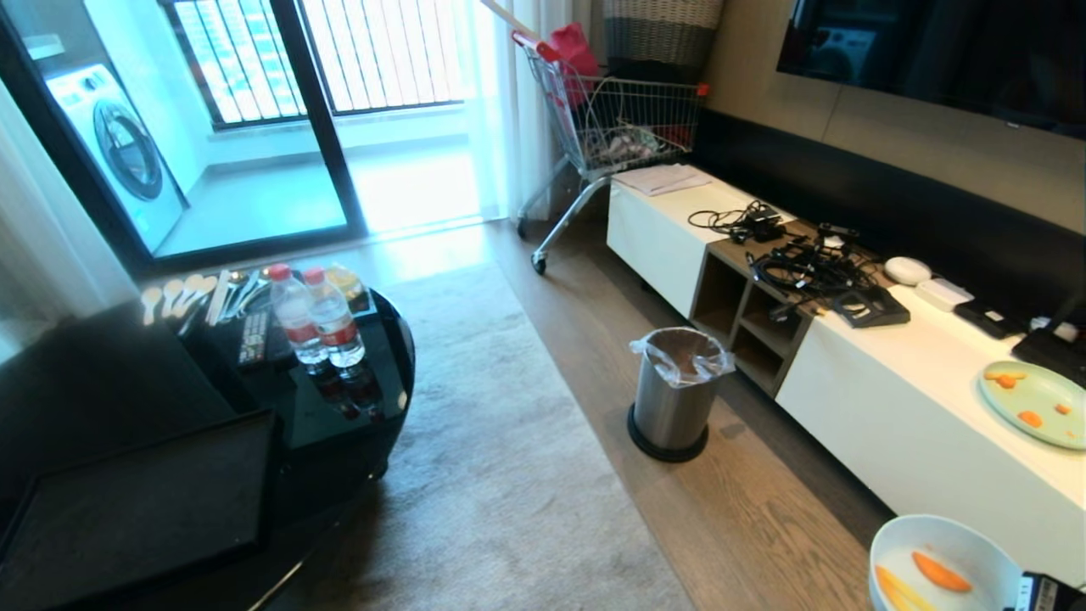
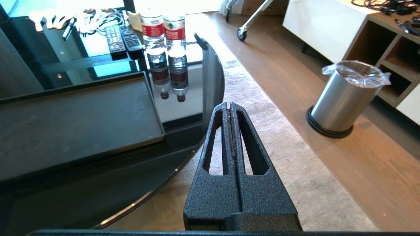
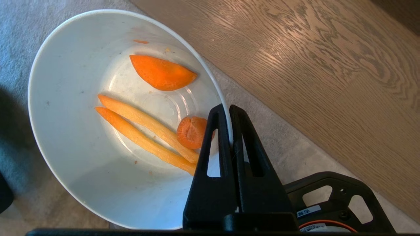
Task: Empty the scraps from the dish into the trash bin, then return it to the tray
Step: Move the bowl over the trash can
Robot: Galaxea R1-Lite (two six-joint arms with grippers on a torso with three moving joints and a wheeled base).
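Observation:
The white dish (image 3: 72,108) hangs above carpet and wood floor, my right gripper (image 3: 227,109) shut on its rim, one finger inside and one outside. In it lie the scraps (image 3: 162,73): two orange chunks and two yellow strips. In the head view the dish (image 1: 937,543) shows at the bottom right corner. The steel trash bin (image 1: 674,399) with its clear liner stands on the floor ahead, left of the dish. The black tray (image 1: 136,501) lies empty on the dark round table at the left. My left gripper (image 2: 228,105) is shut on nothing, parked beside the table above the carpet.
A low white cabinet (image 1: 899,424) runs along the right, bearing a pale-green plate (image 1: 1035,403) with orange bits and tangled cables (image 1: 802,263). Two water bottles (image 1: 316,318), remotes and spoons stand on the table behind the tray. A shopping cart (image 1: 619,127) stands at the back.

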